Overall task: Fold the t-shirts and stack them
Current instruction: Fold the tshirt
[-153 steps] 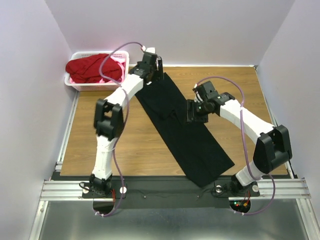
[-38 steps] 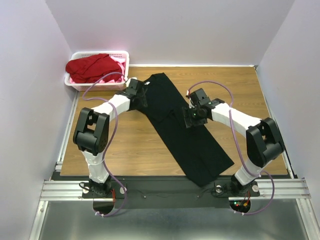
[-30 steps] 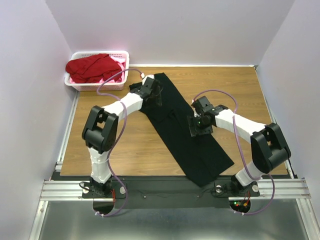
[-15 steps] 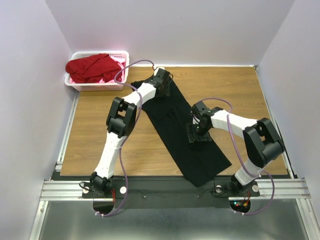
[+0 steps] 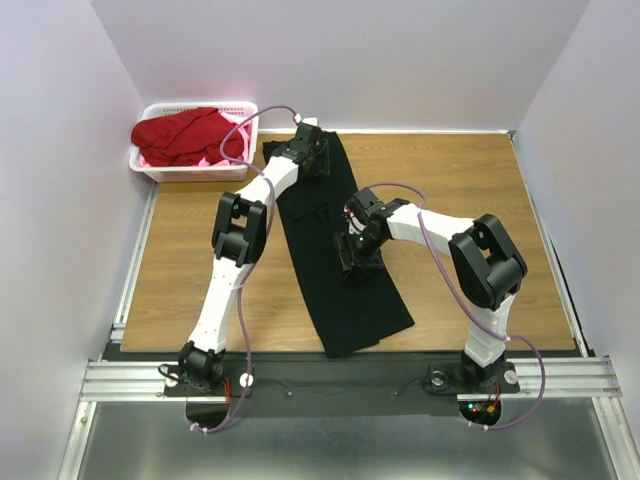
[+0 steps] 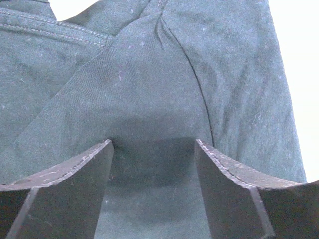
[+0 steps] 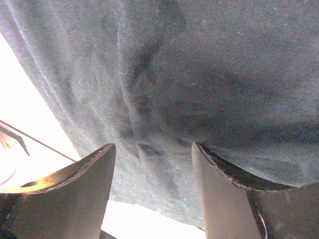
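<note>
**Top external.** One black t-shirt (image 5: 345, 290) lies on the counter (image 5: 470, 180) as a long, narrow strip. It runs from the far side, near the basket, down toward the arm bases. It looks folded lengthwise (sleeves apparently tucked in), but not yet crosswise. I judge the first shirt about halfway folded and no stack begun. The left tool (image 5: 312, 158) sits on the strip's far end. The right tool (image 5: 352, 250) sits on its middle, near the right edge. The white basket (image 5: 190, 172) stands at the far left corner of the counter. It holds a crumpled red t-shirt (image 5: 180, 135) on top, with pink cloth (image 5: 147, 157) showing beneath. Neither has been folded, so most of the job remains.

**Left wrist.** The left tool (image 6: 153, 144) has its fingers standing partly apart. The black t-shirt (image 6: 164, 89) fills the view beyond them and lies across the gap. I see no pinched fold, so it looks like pressing down rather than gripping. A stitched hem shows at the upper left.

**Right wrist.** It is much the same here. The right tool (image 7: 152, 147) has its fingers parted and dark cloth (image 7: 199, 64) spread across the opening, with a soft crease running down toward the left finger. Nothing is plainly clamped. The cloth's edge shows at the lower left, against a bright, washed-out surface.
</note>
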You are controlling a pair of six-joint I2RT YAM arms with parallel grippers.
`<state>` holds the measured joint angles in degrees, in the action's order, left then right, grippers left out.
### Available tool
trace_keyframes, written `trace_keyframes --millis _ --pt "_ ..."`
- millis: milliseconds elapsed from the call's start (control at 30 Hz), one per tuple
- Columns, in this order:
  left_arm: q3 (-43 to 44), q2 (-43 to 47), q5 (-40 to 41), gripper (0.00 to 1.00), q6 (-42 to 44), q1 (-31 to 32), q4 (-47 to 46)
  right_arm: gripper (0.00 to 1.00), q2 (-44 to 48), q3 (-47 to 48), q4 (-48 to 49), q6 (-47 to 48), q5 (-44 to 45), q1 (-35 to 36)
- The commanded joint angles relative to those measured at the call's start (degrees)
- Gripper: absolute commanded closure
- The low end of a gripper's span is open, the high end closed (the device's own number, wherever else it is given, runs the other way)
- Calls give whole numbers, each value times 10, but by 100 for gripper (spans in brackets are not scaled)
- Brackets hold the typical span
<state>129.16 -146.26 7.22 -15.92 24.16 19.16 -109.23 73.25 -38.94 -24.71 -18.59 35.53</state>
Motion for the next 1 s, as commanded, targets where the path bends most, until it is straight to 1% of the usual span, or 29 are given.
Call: trace_keyframes --millis 0,67,100,133,200,233,267,300,333,367,433,467,500,533,567,633,733,967 --pt "29 19 -23 19 28 -10 -30 31 -4 29 50 9 28 3" --pt "10 65 -27 18 27 -9 -30 31 30 28 48 13 42 3" --pt "-3 86 -28 17 26 -9 -31 31 43 24 47 12 68 3" --pt "-36 133 -29 16 21 -8 -35 31 56 15 45 14 81 2" --pt "-80 186 -28 16 9 -7 -41 31 94 1 36 20 120 -5" --pt "-126 238 -22 16 5 -3 -48 31 108 -14 28 20 129 -12" --pt "-148 263 -18 16 0 -2 -47 31 119 -23 28 25 136 -19" --pt "-171 285 -12 16 -12 2 -47 31 141 -31 26 26 138 -36" --pt "-215 328 -6 16 -18 4 -47 31 149 -40 25 27 141 -46" --pt "-236 348 10 16 -24 12 -45 32 155 -53 25 32 140 -55" --pt "-299 394 38 20 -50 15 -40 32 169 -63 24 38 134 -79" --pt "-317 404 69 23 -60 15 -34 32 171 -65 24 41 131 -85" --pt "-332 412 89 29 -67 12 -29 32 173 -70 24 44 129 -90" --pt "-356 419 106 31 -84 10 -25 32 174 -71 24 46 128 -92" --pt "-363 418 113 32 -93 5 -19 32 174 -72 25 47 127 -92" --pt "-381 410 99 35 -115 -11 -22 32 174 -73 25 48 117 -92" --pt "-397 394 111 39 -130 -21 -52 32 176 -79 26 47 105 -92" --pt "-368 324 142 40 -143 -56 -70 32 185 -115 27 59 93 -92"
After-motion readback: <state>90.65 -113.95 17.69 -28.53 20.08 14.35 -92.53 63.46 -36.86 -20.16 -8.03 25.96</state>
